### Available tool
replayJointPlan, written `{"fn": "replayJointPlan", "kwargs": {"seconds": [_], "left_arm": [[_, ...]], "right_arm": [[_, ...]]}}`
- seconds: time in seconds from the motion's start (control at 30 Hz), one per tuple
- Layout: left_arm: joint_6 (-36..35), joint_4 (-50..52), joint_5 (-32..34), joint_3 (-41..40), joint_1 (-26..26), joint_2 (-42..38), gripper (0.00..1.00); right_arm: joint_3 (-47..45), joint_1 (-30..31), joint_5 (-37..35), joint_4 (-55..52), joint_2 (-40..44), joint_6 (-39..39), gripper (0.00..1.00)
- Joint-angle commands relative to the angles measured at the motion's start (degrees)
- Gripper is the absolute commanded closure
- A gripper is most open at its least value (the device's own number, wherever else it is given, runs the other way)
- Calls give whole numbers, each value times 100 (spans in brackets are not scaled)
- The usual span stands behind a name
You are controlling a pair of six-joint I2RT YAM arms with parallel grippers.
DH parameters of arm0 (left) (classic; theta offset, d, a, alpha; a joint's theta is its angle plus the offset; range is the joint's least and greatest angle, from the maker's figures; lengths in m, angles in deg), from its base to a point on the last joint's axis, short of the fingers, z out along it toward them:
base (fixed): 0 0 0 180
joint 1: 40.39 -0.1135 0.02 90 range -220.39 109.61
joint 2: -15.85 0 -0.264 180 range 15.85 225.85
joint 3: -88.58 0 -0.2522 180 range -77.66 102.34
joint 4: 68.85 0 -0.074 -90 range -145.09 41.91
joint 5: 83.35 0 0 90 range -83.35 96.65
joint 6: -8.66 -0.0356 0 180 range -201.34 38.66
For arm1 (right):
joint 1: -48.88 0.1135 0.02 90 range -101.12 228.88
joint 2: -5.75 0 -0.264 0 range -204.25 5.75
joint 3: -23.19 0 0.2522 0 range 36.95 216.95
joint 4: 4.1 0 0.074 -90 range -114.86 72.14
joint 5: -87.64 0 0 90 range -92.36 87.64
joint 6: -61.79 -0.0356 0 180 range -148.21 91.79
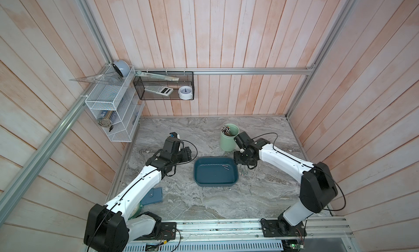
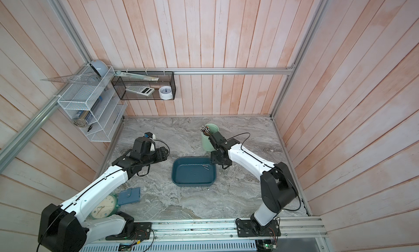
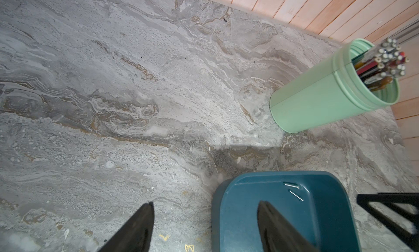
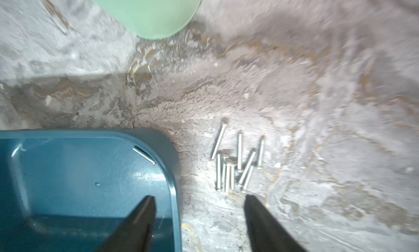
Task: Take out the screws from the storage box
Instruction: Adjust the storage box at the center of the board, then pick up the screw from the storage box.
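Screws lie in a loose pile on the marble table just beyond the right gripper, whose jaws stand spread and empty, just right of the storage box. Two further screws lie inside the box near its far right corner, so the job looks mostly done, with those two left. The left gripper, also spread and holding nothing, hovers by the box's far left corner.

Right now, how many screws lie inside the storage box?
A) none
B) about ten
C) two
C: in a top view just two screws lie inside the storage box; the other screws lie outside it.
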Motion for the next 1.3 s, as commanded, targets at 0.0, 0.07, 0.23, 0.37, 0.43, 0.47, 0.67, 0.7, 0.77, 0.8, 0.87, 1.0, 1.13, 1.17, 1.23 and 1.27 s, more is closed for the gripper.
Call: {"fn": "replayJointPlan", "kwargs": {"seconds": [0.0,0.07,0.23,0.37,0.43,0.47,0.67,0.7,0.77,0.8,0.87,1.0,1.13,1.17,1.23,1.27], "left_arm": [[-100,-67,-7,-56,-42,33,23],[-99,-76,4,-58,-44,13,23],[-111,-103,15,-74,-46,-4,23],[-107,-101,24,-84,-43,1,23],[-106,-109,16,-84,-54,0,23],[-110,-111,17,-82,-51,2,23],[-112,-111,-2,-75,-60,13,23],[-112,-112,-4,-75,-66,10,23],[-112,-109,6,-75,-61,10,23],[-111,-92,6,-75,-60,17,23],[-121,-107,3,-74,-65,18,23],[-108,-110,-24,-74,-75,29,23],[-95,-104,-139,-67,-71,86,23],[-96,-100,-191,-62,-69,108,23],[-96,-95,-271,-51,-72,156,23],[-86,-96,-293,-37,-73,175,23]], "right_arm": [[-380,-86,-1379,149,527,-326,2],[-777,-161,-1811,546,913,-285,2],[-1942,-656,-1700,1895,2178,-276,2],[-2786,-1141,-1536,2601,3192,-314,2],[-2919,-1439,-1000,2661,3502,-83,3],[-2910,-1556,-793,2568,3602,-12,3],[-2186,-1596,902,1982,3264,904,3],[-2061,-1525,1111,1922,3172,956,4],[-1666,-1103,1091,1625,2880,1220,11],[-1464,-783,841,1431,2738,1413,12],[-1029,-9,222,1056,2373,1900,17],[-419,700,323,559,1524,2294,34],[-45,721,667,323,758,2235,57],[50,731,693,233,570,2245,60],[242,773,553,38,227,2268,63],[338,792,450,-86,38,2291,67]]}}
